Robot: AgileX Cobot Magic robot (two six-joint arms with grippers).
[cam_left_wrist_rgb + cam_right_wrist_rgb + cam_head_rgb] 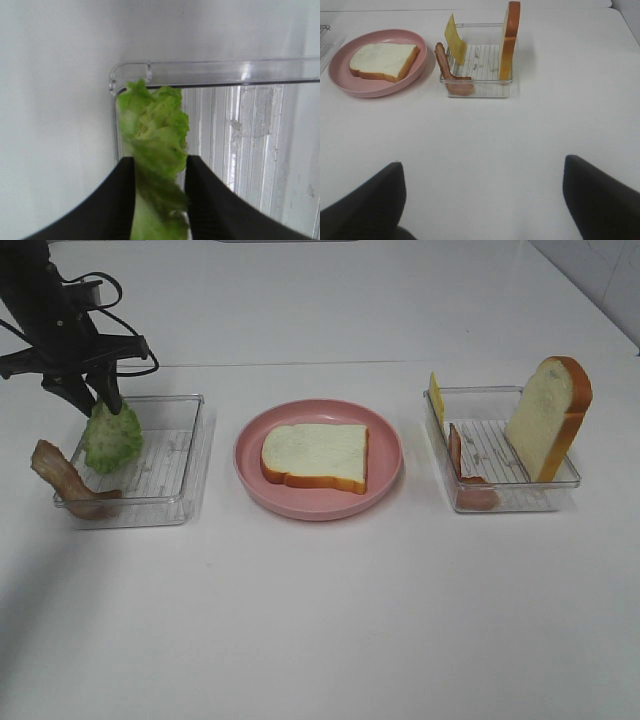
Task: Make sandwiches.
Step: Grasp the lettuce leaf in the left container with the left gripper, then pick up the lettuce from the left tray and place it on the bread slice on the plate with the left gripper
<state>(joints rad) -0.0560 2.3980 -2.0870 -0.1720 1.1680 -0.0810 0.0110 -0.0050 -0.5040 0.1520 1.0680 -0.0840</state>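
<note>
My left gripper [96,400] is closing on the ruffled green lettuce [113,437] in the far left part of the left clear tray [170,502]. The wrist view shows the lettuce [155,145] between the black fingers [112,205]. One bread slice [316,456] lies flat on the round pink plate [390,480]. The second bread slice [548,418] stands on edge in the right clear tray [510,502], with a yellow cheese square [436,397] and a bacon strip [461,465]. Another bacon strip [62,478] hangs over the left tray's left wall. My right gripper [482,200] is open and empty.
The white table [320,620] stretches in front of the trays and the plate. In the right wrist view the plate [350,82] and the right tray [476,90] lie well ahead of the gripper. The left arm's black cables [100,310] hang above the left tray.
</note>
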